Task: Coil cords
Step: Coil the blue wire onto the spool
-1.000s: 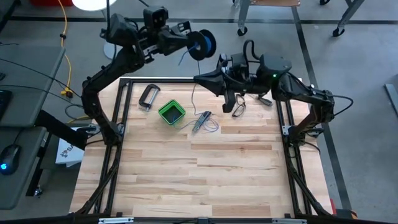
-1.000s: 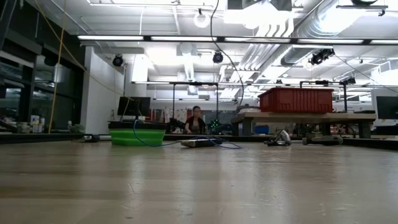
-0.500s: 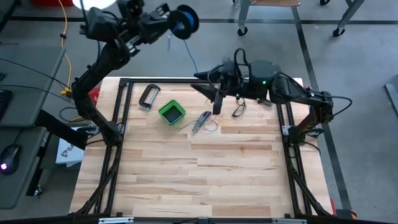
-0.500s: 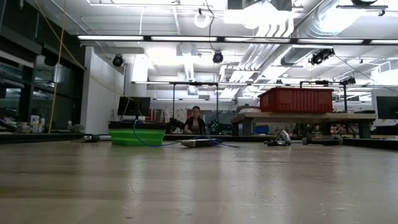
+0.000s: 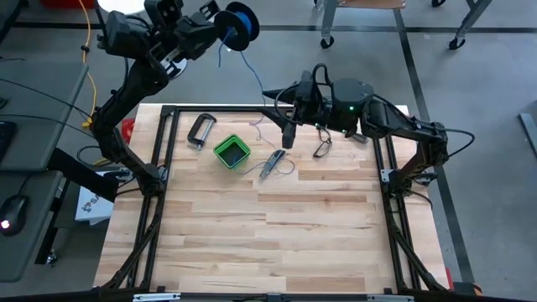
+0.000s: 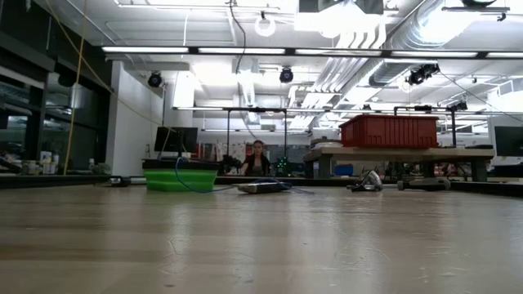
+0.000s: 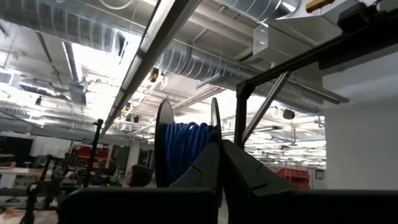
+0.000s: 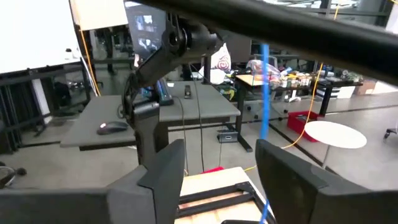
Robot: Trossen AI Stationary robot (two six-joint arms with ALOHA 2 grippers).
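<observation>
- While my left gripper (image 5: pixel 216 18) is pinched on the spool (image 5: pixel 238 23) beyond the table's far edge, the blue wire (image 5: pixel 252 71) trails down to the table (image 5: pixel 277 235).
- My right gripper (image 5: pixel 288 134): fingers spread, wire just beyond them.
- Green box (image 5: pixel 232 152): contents indiscernible.

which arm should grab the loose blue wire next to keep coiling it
Probably the right. The right gripper hangs open over the table's far edge, and the blue wire runs just beyond its fingers. The left gripper is shut on the spool, raised beyond the table.
</observation>
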